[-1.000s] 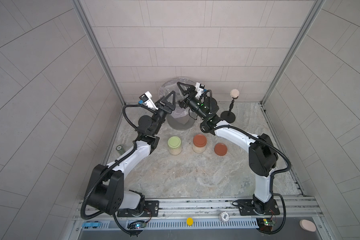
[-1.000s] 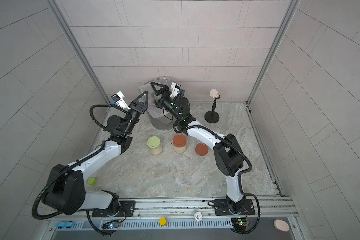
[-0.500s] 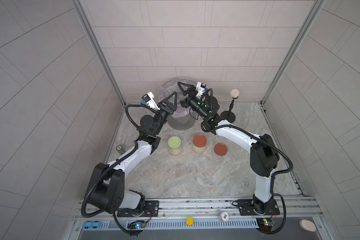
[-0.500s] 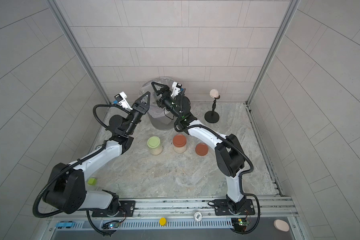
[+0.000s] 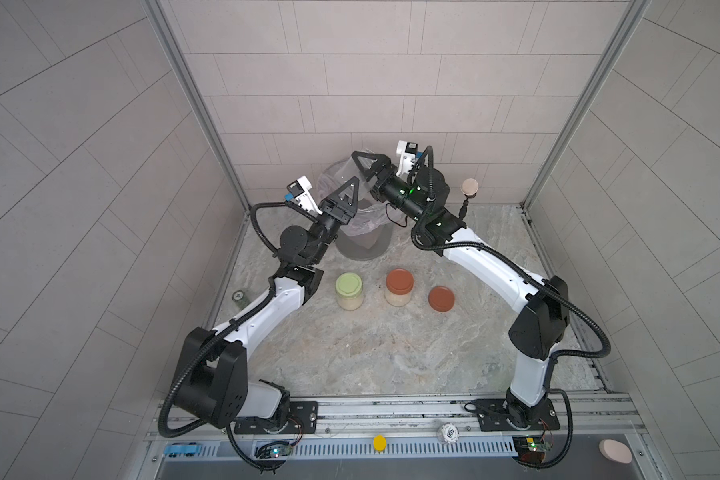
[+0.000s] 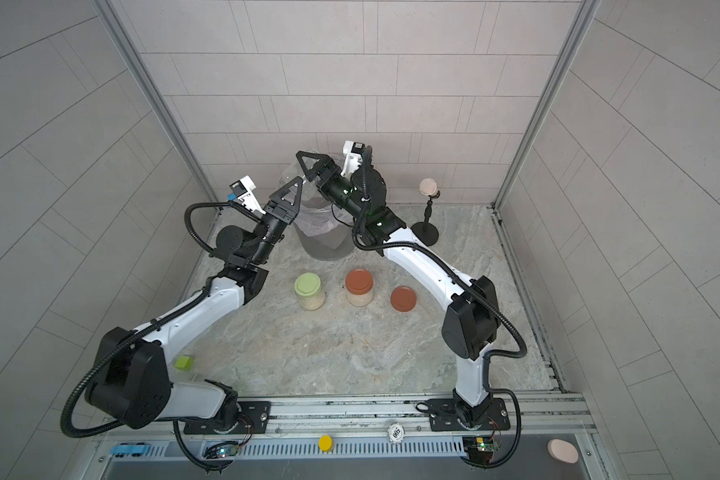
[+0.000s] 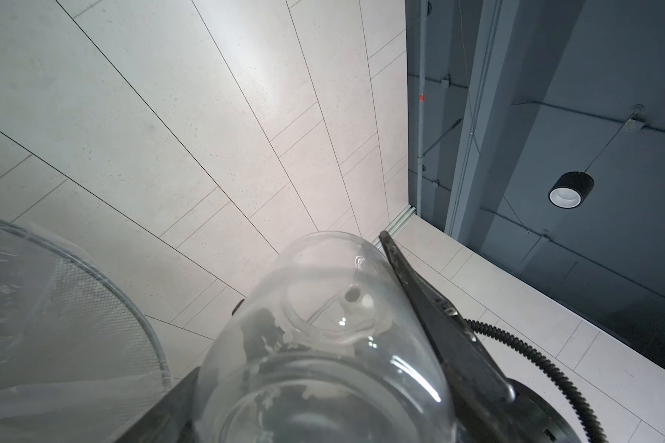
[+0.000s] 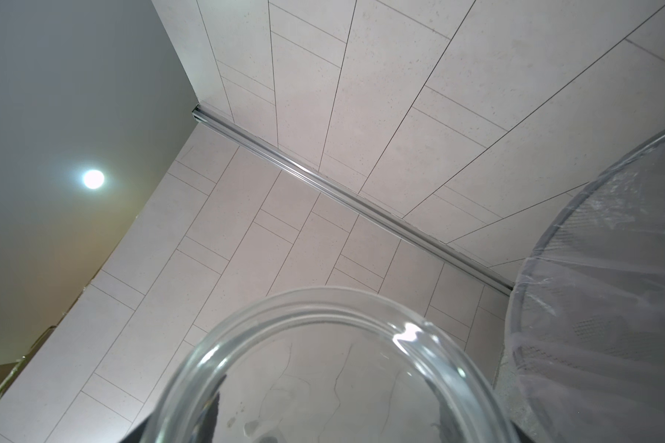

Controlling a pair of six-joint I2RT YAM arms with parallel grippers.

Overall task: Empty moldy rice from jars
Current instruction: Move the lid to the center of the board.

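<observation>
An empty jar (image 7: 323,345) of clear glass is held up in the air. It is gripped by the left gripper (image 5: 348,195). The dark fingers (image 7: 430,318) of this gripper are pressed on both sides of the glass, so the gripper is shut only as far as the jar lets it.

In the right wrist view the same jar (image 8: 323,383) is seen very close, between the fingers of the right gripper (image 5: 366,164). That gripper is closed part way on the jar too. In both top views the two grippers are raised tip to tip, very near each other.

Right below the two grippers, a grey bin (image 5: 364,245) with a clear bag in it is stood on the table (image 5: 371,357).

Two more jars are stood upright on the table, low down and well apart from both grippers, on the robot's side of the bin. The green-lid jar (image 5: 348,291) is nearer the left gripper. The red-lid jar (image 5: 399,287) is nearer the right gripper. Pale rice (image 5: 350,304) is seen through the glass of both.

A loose red lid (image 5: 441,298) is laid flat just beside the red-lid jar, on the right gripper's side.
</observation>
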